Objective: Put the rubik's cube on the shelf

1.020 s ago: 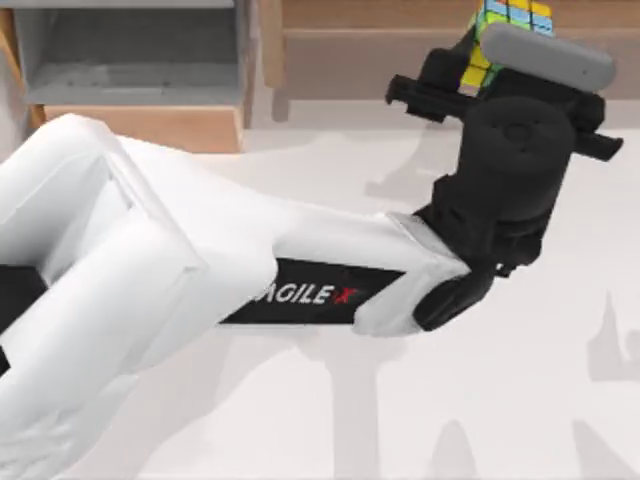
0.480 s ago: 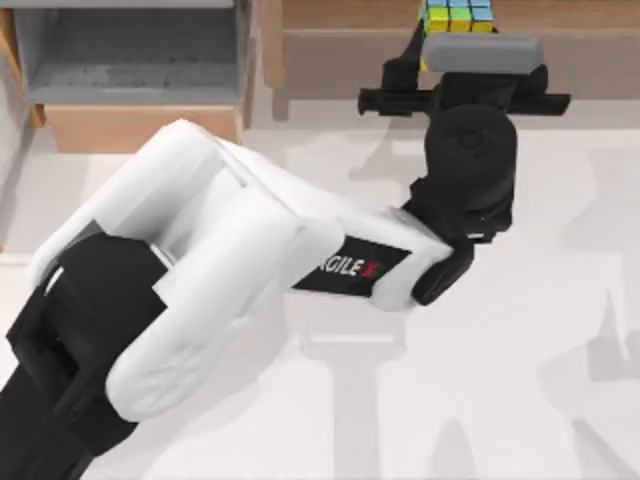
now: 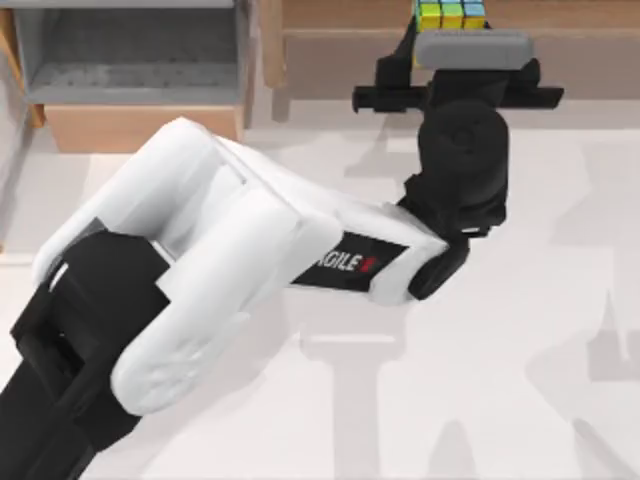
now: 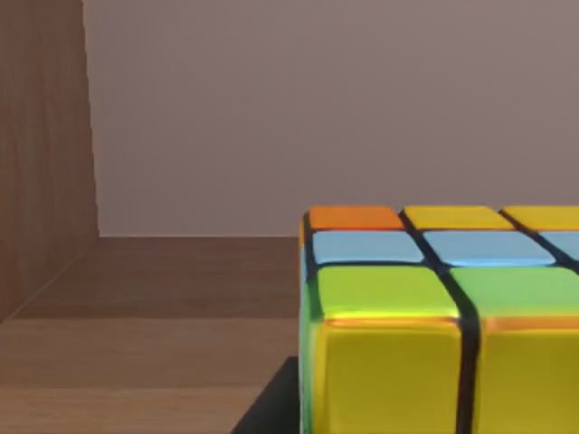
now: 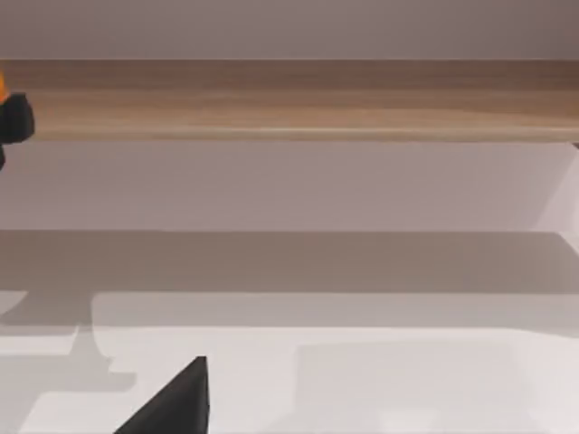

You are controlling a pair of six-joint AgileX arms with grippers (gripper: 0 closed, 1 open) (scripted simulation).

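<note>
The rubik's cube (image 3: 450, 13) is at the shelf (image 3: 340, 50) along the table's far edge, over its bottom board. My left gripper (image 3: 452, 38) reaches in from the front and is shut on the cube. Its grey wrist block covers the fingers from above. In the left wrist view the cube (image 4: 434, 316) looms close over the shelf's wooden bottom board (image 4: 154, 298), with the grey-brown back wall behind it and a side wall nearby. A dark fingertip (image 4: 271, 407) shows beside the cube. My right arm is parked; its wrist view faces the shelf's front board (image 5: 289, 99).
A smaller wooden box with a grey inside (image 3: 130, 60) stands at the far left, next to the shelf's left end. My white left arm (image 3: 230, 250) stretches diagonally across the table's left and middle. Bare white table (image 3: 540, 330) lies at the right.
My left arm has swung leftward and straightened, carrying the cube along the shelf front and a little deeper into the recess. In the last half second it barely moved.
</note>
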